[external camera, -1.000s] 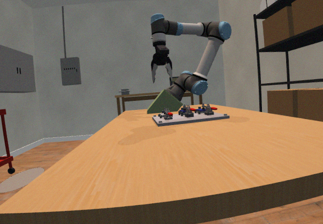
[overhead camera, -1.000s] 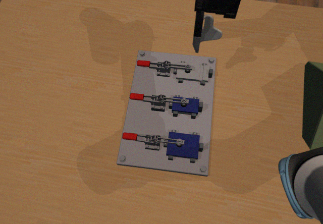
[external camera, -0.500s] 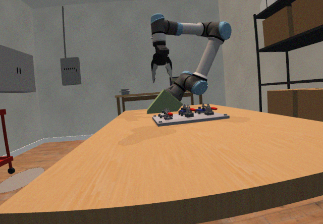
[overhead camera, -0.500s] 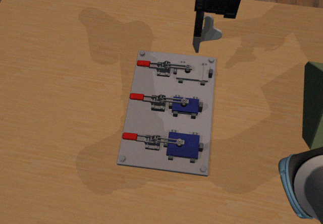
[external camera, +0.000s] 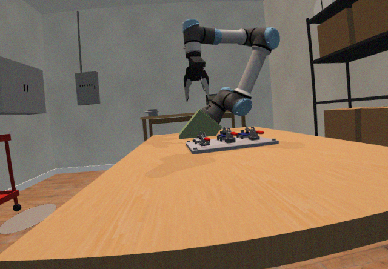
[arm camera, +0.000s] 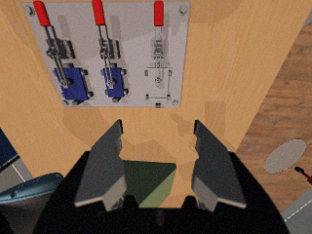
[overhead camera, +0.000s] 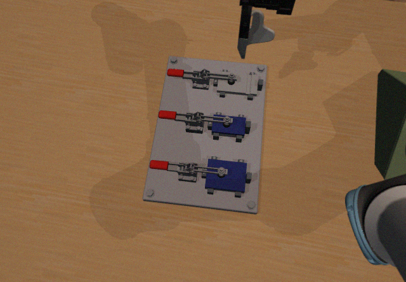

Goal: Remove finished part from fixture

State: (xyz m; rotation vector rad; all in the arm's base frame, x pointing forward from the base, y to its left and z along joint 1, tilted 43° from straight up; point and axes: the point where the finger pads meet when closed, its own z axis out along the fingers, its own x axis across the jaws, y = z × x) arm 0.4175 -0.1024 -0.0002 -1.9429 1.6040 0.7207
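The gripper hangs high above the table, jaws parted about halfway with nothing between them. Below and ahead of the jaws, the grey slotted part sits clamped at the near end of the fixture plate. Beyond it, both blue blanks remain clamped.

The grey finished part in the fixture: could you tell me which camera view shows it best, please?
The top view: the finished part lies face-on at the fixture plate's far end, under its red-handled clamp. The wrist view shows it smaller, beyond the open pincer. The exterior view shows only the plate edge-on; the part cannot be picked out.
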